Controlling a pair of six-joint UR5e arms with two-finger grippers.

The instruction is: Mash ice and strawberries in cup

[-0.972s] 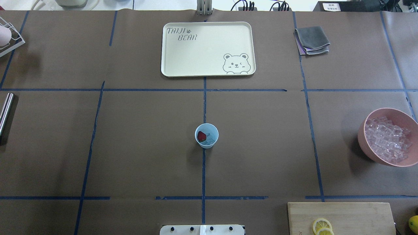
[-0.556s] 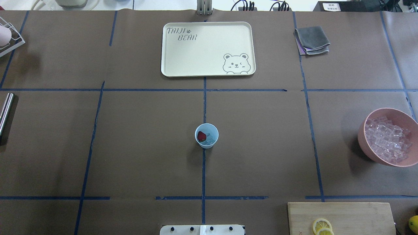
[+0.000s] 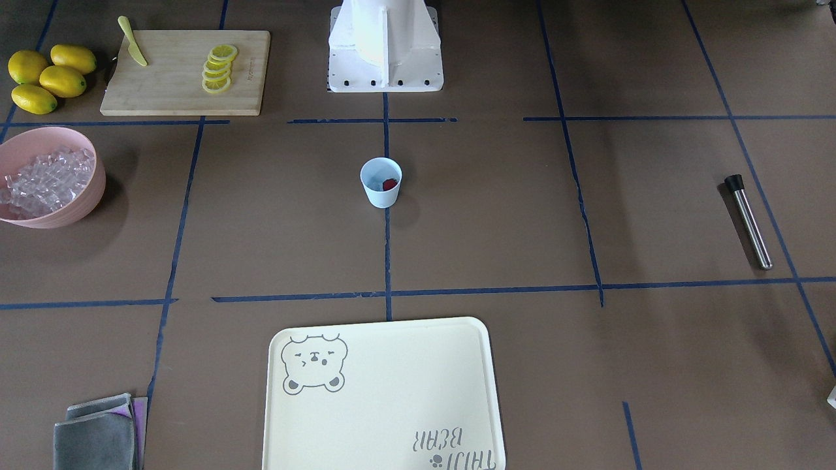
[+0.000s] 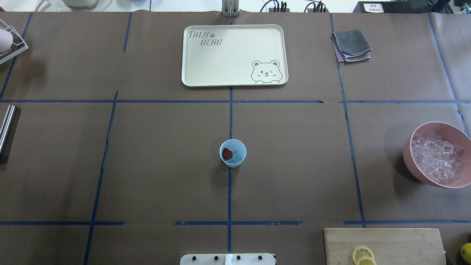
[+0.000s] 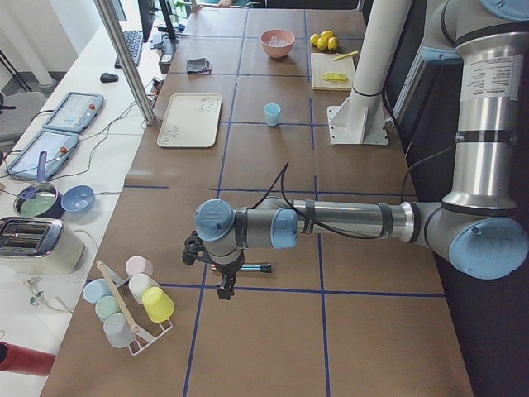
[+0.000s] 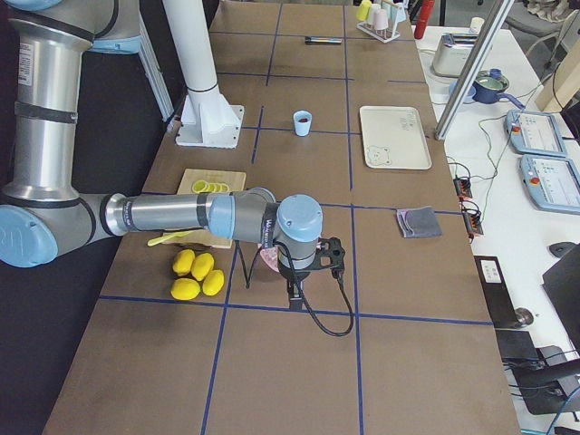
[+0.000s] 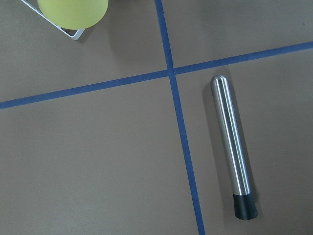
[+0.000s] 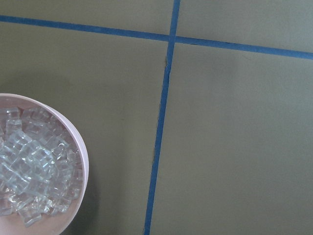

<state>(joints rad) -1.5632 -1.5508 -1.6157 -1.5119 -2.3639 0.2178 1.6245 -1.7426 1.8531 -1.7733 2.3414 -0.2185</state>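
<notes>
Cup [image 4: 233,153] stands upright mid-table on the centre tape line, with the strawberry [image 4: 227,154] inside it beside a few pieces of ice [image 4: 238,156].

The metal muddler [image 7: 232,147] lies flat on the table, untouched. In the left wrist view it sits below the camera and off to one side, its long axis nearly parallel to the adjacent tape line, black ridged end [image 7: 244,206] toward the lower frame edge and rounded steel end toward the tape crossing. Judged: the next move is a pick of this tool, jaws closing across the short axis.

The left arm is the nearer: in the exterior left view the left gripper [image 5: 223,281] hangs just over the muddler, well apart from the cup. The right gripper [image 6: 296,288] hangs beside the pink bowl [image 4: 438,154] of ice cubes.

Jaws state: cannot tell for either arm; fingertips appear in neither wrist view and only small in the side views. The overhead view crops the muddler at the frame edge. Ice in the cup is hard to count.
</notes>
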